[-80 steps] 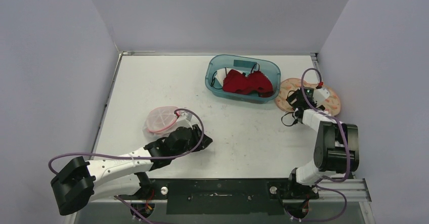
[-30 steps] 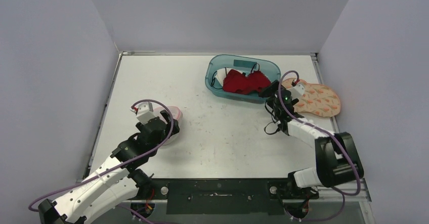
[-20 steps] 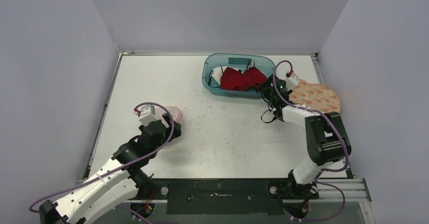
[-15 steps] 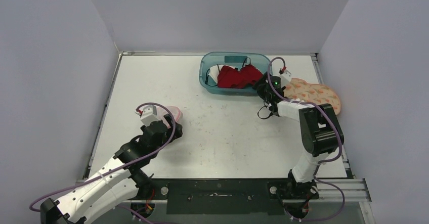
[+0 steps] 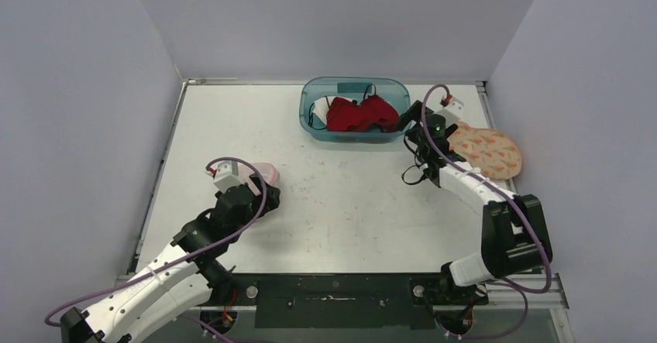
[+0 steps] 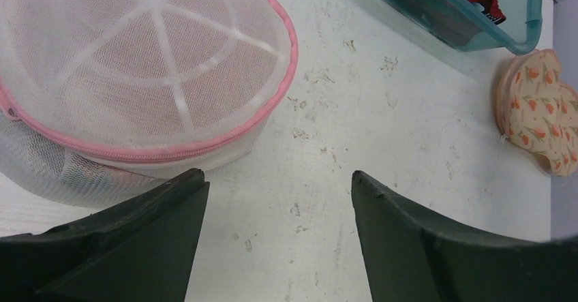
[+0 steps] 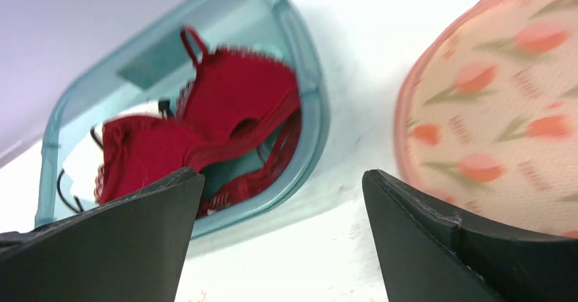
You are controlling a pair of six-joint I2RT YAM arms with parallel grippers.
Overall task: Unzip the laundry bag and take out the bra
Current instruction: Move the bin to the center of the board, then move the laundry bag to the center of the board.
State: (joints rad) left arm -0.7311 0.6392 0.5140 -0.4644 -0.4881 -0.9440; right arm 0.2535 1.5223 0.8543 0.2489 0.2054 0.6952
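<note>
The laundry bag (image 6: pixel 136 77) is a round white mesh pouch with a pink zipper, zipped shut, and something pinkish shows dimly inside. It lies on the table at the left (image 5: pixel 262 172). My left gripper (image 6: pixel 276 179) is open and empty just right of the bag's near edge, and shows in the top view (image 5: pixel 266 196). My right gripper (image 7: pixel 283 176) is open and empty over bare table between the teal bin and a floral pouch, and shows in the top view (image 5: pixel 411 123).
A teal plastic bin (image 5: pixel 310 123) at the back centre holds a red bra (image 5: pixel 352 114), which also shows in the right wrist view (image 7: pixel 204 118). A round floral pouch (image 5: pixel 486 149) lies at the right edge. Walls enclose the table on three sides.
The teal bin has slid left and towards the back as my right gripper moved beside it. My left gripper came up to the mesh bag and has since held still.
</note>
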